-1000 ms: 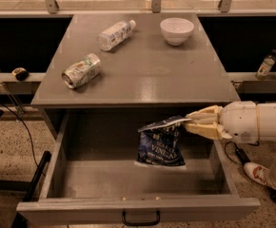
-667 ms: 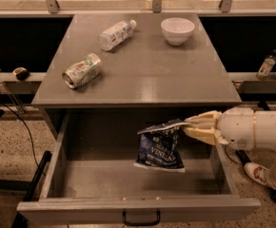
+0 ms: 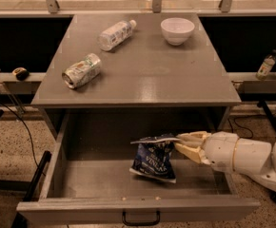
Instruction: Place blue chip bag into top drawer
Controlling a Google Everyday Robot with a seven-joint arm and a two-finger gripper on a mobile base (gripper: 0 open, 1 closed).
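The blue chip bag (image 3: 154, 158) hangs upright inside the open top drawer (image 3: 138, 210), its lower edge at or just above the drawer floor, right of centre. My gripper (image 3: 180, 141) reaches in from the right over the drawer's right side and is shut on the bag's top seam. The drawer is pulled fully out below the table, its black handle (image 3: 141, 220) at the front.
On the grey table (image 3: 142, 75) lie a crushed silver-green can (image 3: 82, 71) at the left, a clear plastic bottle (image 3: 114, 34) at the back, and a white bowl (image 3: 177, 30) at the back right. A small bottle (image 3: 266, 64) stands on the right ledge.
My gripper has lowered the bag a little deeper into the drawer and shifted slightly toward the front. The items on the table have not moved.
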